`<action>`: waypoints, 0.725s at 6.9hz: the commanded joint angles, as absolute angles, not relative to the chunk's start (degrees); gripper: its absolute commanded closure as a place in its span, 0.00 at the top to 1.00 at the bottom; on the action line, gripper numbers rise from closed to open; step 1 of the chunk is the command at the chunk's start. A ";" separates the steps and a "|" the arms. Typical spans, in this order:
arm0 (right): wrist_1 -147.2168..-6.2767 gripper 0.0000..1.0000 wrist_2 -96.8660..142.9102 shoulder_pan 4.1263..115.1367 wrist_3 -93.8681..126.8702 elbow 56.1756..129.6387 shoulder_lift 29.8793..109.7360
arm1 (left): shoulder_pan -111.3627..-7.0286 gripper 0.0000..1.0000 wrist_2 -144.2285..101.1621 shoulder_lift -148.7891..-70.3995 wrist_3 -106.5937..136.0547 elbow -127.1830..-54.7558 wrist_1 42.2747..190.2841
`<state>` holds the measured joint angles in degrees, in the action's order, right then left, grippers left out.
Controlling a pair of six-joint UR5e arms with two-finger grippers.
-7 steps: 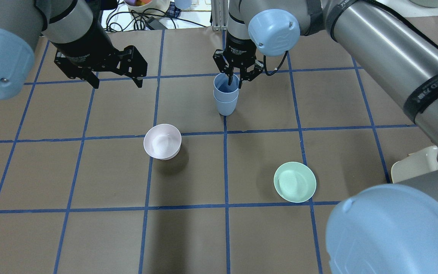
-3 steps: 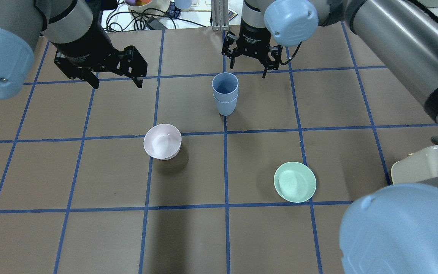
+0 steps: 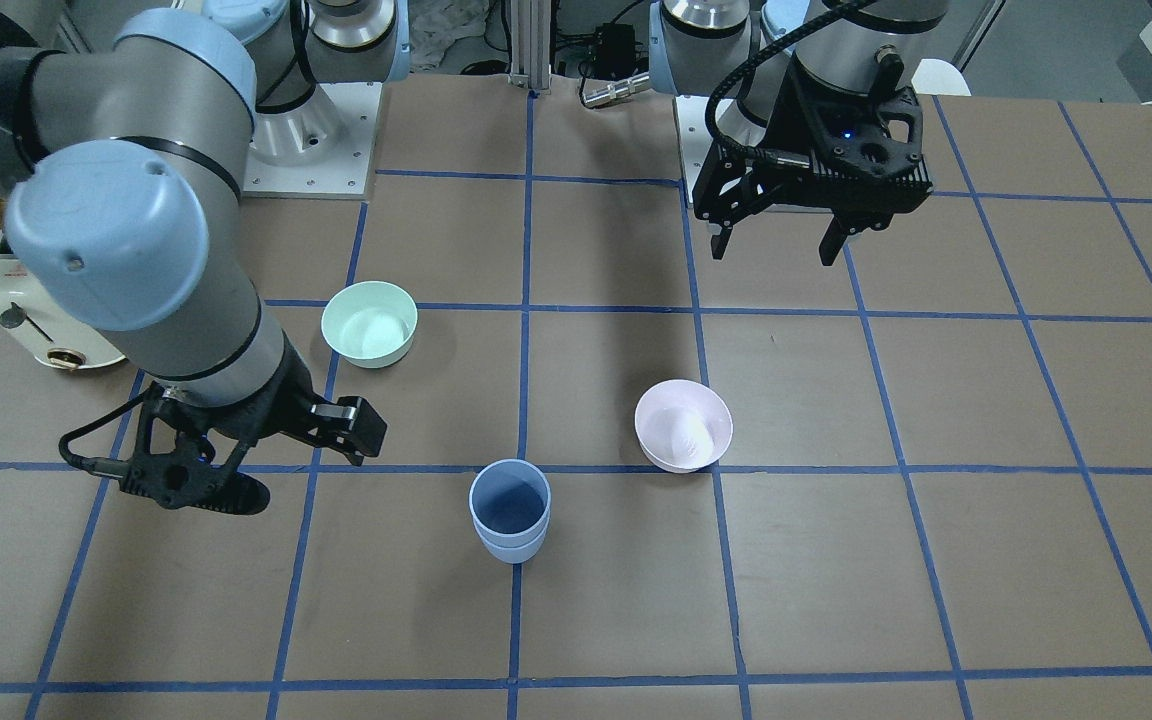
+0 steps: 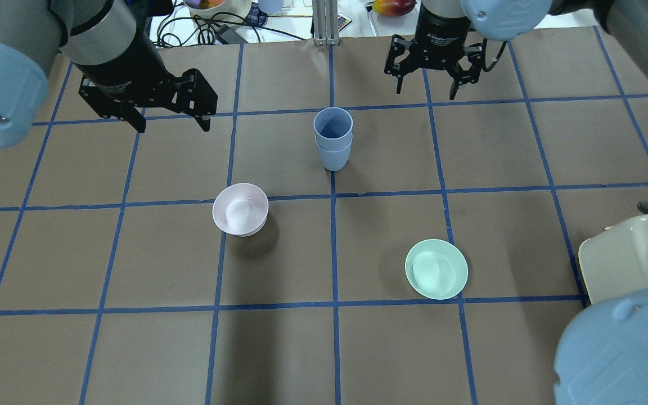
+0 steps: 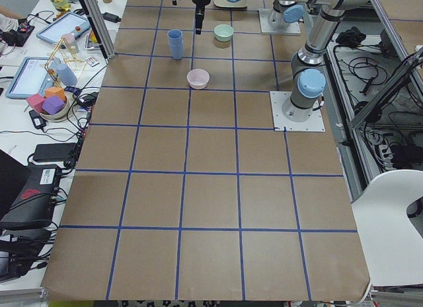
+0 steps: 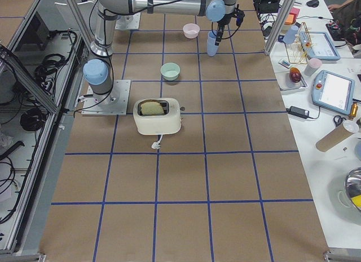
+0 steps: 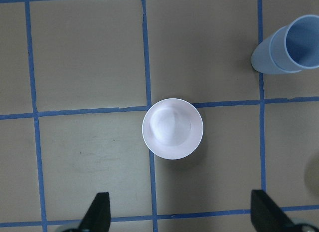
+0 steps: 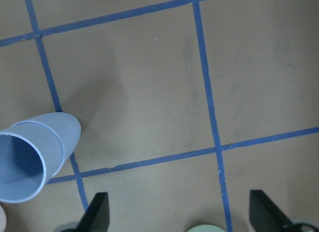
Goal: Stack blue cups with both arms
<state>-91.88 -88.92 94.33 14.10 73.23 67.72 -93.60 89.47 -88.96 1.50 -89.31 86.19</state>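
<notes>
The two blue cups [image 4: 333,138] stand nested one inside the other, upright on the table near its middle; they also show in the front view [image 3: 509,510] and in both wrist views [image 7: 289,45] [image 8: 32,159]. My right gripper [image 4: 426,91] is open and empty, raised, beyond and to the right of the stack; in the front view [image 3: 286,460] it hangs left of the cups. My left gripper [image 4: 173,125] is open and empty, raised to the left of the stack, above the pale pink bowl [image 7: 172,128].
The pink bowl [image 4: 240,216] sits left of centre and a mint-green bowl [image 4: 436,269] right of centre. A cream toaster [image 4: 628,259] stands at the right edge. Cables and clutter lie beyond the far edge of the table.
My right gripper has let go of the upper cup's rim, opened, and drawn back up and to the right, away from the stack. The left arm has not moved.
</notes>
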 commanded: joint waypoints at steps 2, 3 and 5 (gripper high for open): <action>-87.55 1.00 -89.74 90.10 7.65 77.84 75.20 | -93.60 1.00 89.47 -88.95 1.49 -89.38 86.22; -87.54 1.00 -89.74 88.78 4.86 81.87 78.71 | -93.60 1.00 89.47 -89.03 1.49 -89.30 86.13; -87.37 1.00 -90.26 87.89 2.99 84.72 83.92 | -93.60 1.00 89.47 -89.03 1.49 -89.30 86.05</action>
<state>-87.70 -89.91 88.39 3.92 83.22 81.05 -93.60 89.47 -89.02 1.49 -89.31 86.12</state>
